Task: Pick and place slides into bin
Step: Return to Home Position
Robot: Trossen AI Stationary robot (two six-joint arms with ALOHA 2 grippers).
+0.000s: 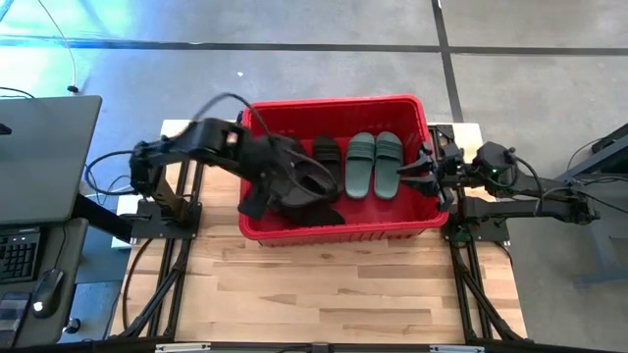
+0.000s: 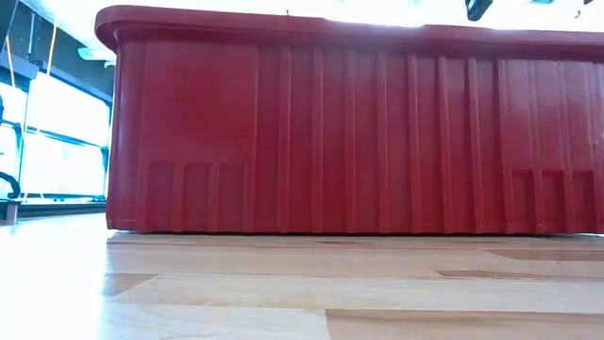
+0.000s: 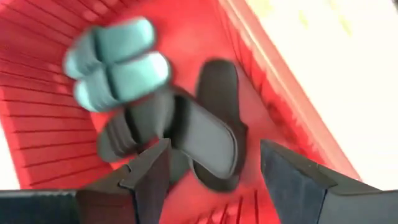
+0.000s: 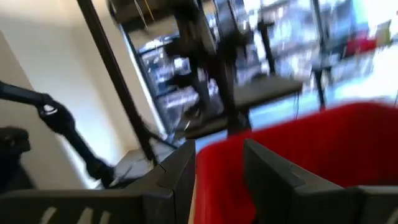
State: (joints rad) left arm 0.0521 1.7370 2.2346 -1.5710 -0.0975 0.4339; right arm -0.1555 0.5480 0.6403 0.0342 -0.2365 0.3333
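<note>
Left gripper (image 3: pixel 214 152), apparently empty, above slides (image 3: pixel 214 99)

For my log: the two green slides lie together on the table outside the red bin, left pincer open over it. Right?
No: the high view shows the green slides together inside the red bin, not on the table. The left pincer is open over it.
</note>
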